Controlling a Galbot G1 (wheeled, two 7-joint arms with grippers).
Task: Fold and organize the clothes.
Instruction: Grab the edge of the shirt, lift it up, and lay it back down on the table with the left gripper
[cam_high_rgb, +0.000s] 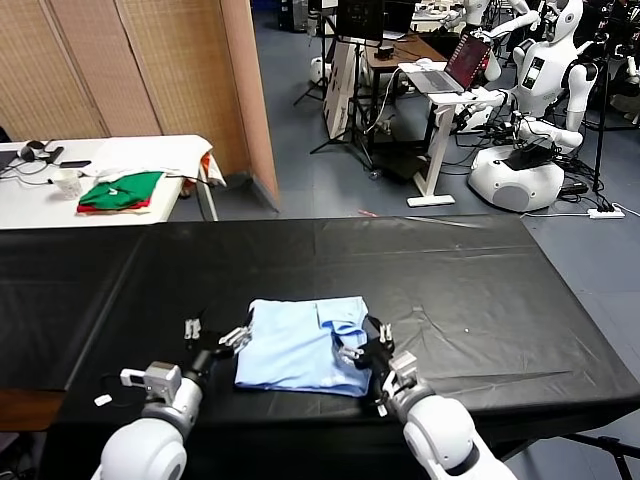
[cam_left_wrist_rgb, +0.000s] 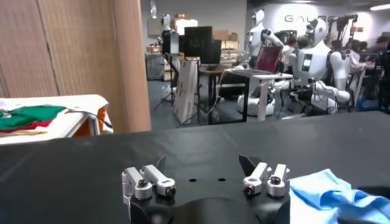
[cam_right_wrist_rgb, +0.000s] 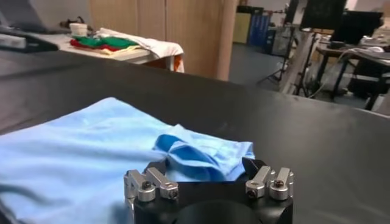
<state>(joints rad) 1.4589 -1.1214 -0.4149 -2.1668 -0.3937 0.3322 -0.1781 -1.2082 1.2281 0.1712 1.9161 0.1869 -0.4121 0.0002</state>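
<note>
we note the folded t-shirt (cam_high_rgb: 305, 345) low centre on the desk (cam_high_rgb: 480, 280), left end effector (cam_high_rgb: 216, 338) and right end effector (cam_high_rgb: 362, 352) flanking it, both spread wide, gripping nothing.

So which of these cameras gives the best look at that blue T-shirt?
The head view: the whole blue T-shirt lies folded on the black table between both open grippers. The right wrist view shows most of it up close, including a bunched sleeve; the left wrist view catches only one corner.
</note>
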